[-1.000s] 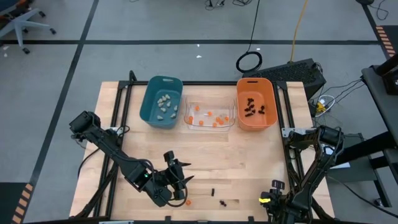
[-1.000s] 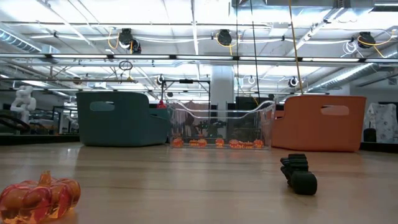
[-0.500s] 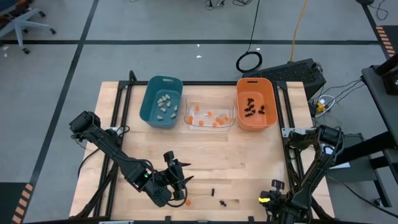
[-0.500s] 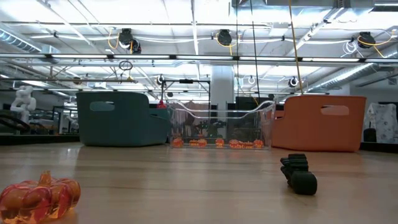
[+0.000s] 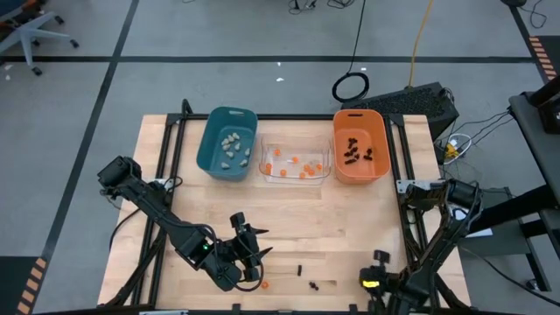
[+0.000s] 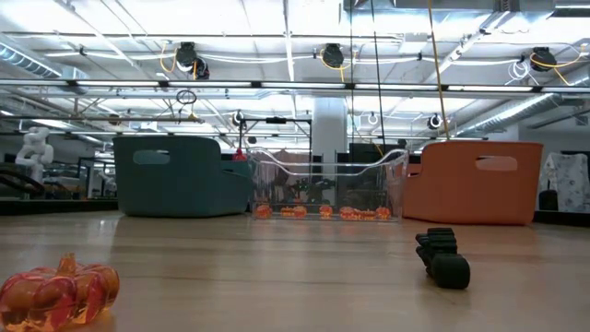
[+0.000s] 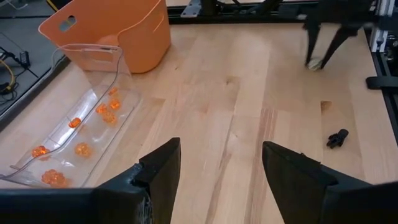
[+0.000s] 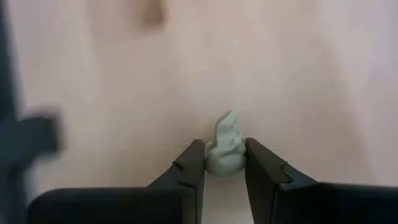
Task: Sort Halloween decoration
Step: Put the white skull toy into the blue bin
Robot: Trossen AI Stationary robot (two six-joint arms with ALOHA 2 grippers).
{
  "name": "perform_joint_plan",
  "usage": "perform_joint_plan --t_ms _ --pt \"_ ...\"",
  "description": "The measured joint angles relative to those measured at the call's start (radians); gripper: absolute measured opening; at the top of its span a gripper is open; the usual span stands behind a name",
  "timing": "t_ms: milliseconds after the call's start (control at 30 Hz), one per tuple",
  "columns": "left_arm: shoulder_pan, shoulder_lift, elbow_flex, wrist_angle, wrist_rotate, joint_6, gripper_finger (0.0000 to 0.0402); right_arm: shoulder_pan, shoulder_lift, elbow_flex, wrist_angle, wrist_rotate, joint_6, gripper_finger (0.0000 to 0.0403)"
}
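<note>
Right pincer (image 8: 224, 163) is seen closed on a pale lump (image 8: 225, 151), clamped between both fingers just above the wooden worktop (image 5: 350, 219); in the high view that pincer (image 5: 374, 282) is placed at the near right edge of the worktop. Left pincer (image 7: 221, 163) is held open with nothing between the fingers, and is located near the front of the worktop, left of centre (image 5: 248, 245). A small orange pumpkin (image 5: 265, 284) is seen on the wood just beside the left pincer, and the same pumpkin (image 6: 57, 290) is shown close up in the low view. Two black spidery pieces (image 5: 299, 270) and (image 5: 314, 285) are left lying on the worktop near the front, between the two arms; one black piece (image 6: 442, 257) is shown in the low view and one (image 7: 336, 138) in the left wrist view. At the far side three bins are lined up: a teal bin (image 5: 229, 118) with pale lumps (image 5: 230, 145) inside, a clear bin (image 5: 262, 157) with orange pieces (image 5: 302, 166) inside, and an orange bin (image 5: 381, 149) with black pieces (image 5: 354, 152) inside. The clear bin is set between the other two, close to both.
</note>
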Motion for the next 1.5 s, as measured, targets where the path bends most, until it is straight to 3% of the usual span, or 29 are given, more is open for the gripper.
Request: perform_joint_plan --t_ms 233,467,633,1033,1500 --pt "0.0 0.0 0.0 0.001 -0.002 0.021 0.0225 -0.048 0.0 -0.002 -0.006 0.29 -0.178 0.0057" --pt "0.003 0.013 -0.003 0.012 -0.045 0.171 0.0225 -0.13 -0.001 -0.001 0.002 0.597 -0.409 0.0057" --pt "0.031 0.015 -0.062 0.141 -0.05 0.284 0.0225 -0.194 -0.002 0.0 0.012 0.745 -0.655 0.0057" --pt "0.119 0.016 -0.109 0.245 -0.017 0.322 0.0225 -0.358 -0.004 0.0 0.016 0.804 -1.21 0.0064" --pt "0.175 0.016 -0.109 0.243 -0.013 0.35 0.0225 -0.511 -0.005 0.001 0.015 0.8 -1.501 0.0065"
